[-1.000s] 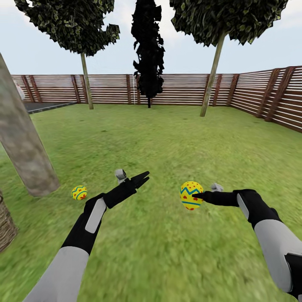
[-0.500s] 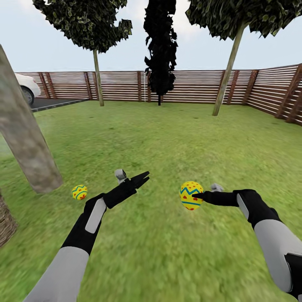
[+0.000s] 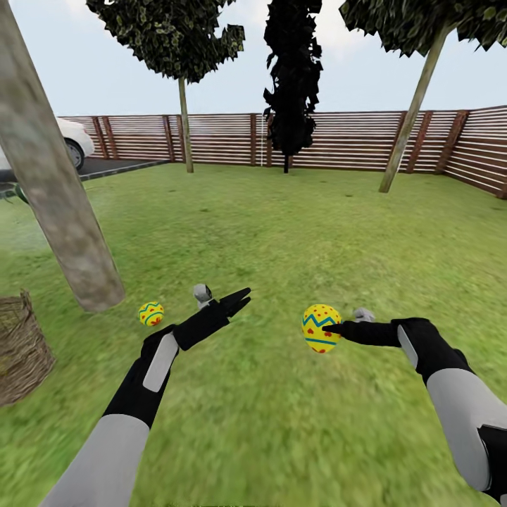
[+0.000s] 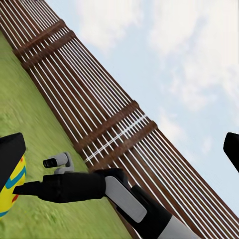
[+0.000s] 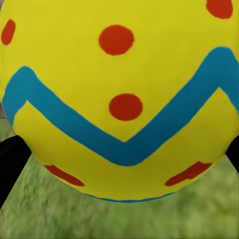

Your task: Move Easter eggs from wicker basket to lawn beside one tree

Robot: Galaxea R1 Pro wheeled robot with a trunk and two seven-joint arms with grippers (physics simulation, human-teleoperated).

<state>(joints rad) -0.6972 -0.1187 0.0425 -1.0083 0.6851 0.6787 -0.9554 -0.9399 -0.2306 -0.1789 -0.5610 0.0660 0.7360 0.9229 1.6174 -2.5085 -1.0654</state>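
Two Easter eggs visible in head view: one egg (image 3: 321, 328) clamped in right gripper (image 3: 336, 329), centre-right of frame, held above the lawn (image 3: 282, 232); 2nd egg (image 3: 151, 313) lies on the grass left of centre, just beside base of the thick grey-brown trunk (image 3: 63, 204) at upper left. Right wrist view: held egg (image 5: 119, 99) close up, yellow w/ blue zigzag, red dots, dark fingers at both sides. Left gripper (image 3: 238, 301) at centre, holds nothing; in left wrist view its fingertips sit wide apart at opposite frame edges. One wicker basket (image 3: 21, 345) at left edge, on grass, near the trunk; contents can't tell. Background: 3 more trees, wooden slat fence (image 3: 338, 141) across the back, 1 white car (image 3: 74, 141) at upper left on dark pavement.
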